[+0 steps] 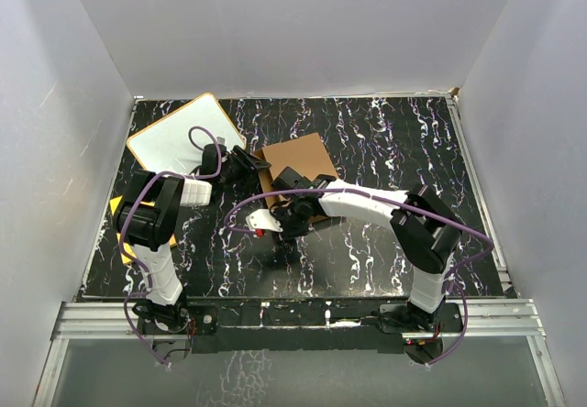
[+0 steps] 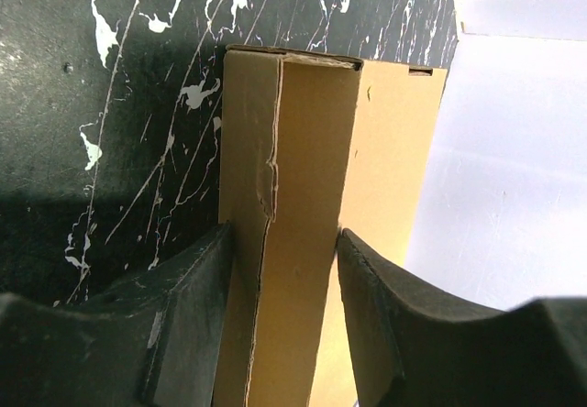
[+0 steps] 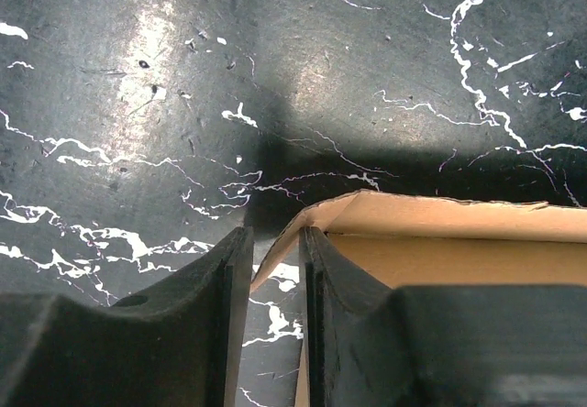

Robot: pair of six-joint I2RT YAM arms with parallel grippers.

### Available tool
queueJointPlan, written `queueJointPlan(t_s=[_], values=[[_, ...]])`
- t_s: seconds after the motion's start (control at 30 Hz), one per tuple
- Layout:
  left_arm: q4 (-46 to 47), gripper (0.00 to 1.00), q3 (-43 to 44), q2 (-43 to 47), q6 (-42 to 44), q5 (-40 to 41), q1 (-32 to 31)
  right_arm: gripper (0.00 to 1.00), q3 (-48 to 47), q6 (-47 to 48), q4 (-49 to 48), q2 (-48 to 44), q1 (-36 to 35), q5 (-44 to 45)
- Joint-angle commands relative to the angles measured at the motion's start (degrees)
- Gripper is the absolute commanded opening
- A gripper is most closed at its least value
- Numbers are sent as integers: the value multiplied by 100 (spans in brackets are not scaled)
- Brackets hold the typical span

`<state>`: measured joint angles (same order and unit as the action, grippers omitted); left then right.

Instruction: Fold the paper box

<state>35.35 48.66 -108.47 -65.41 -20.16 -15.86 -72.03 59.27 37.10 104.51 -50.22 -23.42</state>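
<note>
"Black worktop (image 1: 385, 242) with white veins, pale walls on three sides. Where did the paper box (image 1: 303, 159) sit on it?"

"Near the middle, a little left of centre and towards the far side, turned at a slant. It lay between the two hands, half built, with one side wall up."

"Which hand was closer to the work?"

"Both were on it. The left hand (image 1: 240, 164) met the box at its left edge. From the left wrist view the raised wall ran straight away from the hand (image 2: 284, 237), and the fingers stood part open on either side of that doubled wall, so I judged it not yet clenched on the cardboard (image 2: 312, 150)."

"And the other?"

"The right hand (image 1: 292, 207) came at the near edge. Its fingers (image 3: 220, 269) stood almost together with a flap corner of the box (image 3: 440, 219) running down between them; a pinch, as far as I could tell."

"Arm poses?"

"The right arm reached low and far across to the left. The left arm was bent sharply at the elbow, forearm turned right. A white board with an orange rim (image 1: 183, 137) lay just behind it."
</note>
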Motion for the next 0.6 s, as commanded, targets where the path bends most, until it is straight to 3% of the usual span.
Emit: queueJointPlan(t_s=[0.0,0.23,0.57], values=[[-911,46,-152,-250,239,-175,-78,33,-105,-45,-746,-31,48,460],[-958,49,-153,-171,384,-228,-67,14,-290,28,-517,144,29,534],[-1001,61,-295,125,596,-496,-49,13,532,785,-8,-663,120,179]])
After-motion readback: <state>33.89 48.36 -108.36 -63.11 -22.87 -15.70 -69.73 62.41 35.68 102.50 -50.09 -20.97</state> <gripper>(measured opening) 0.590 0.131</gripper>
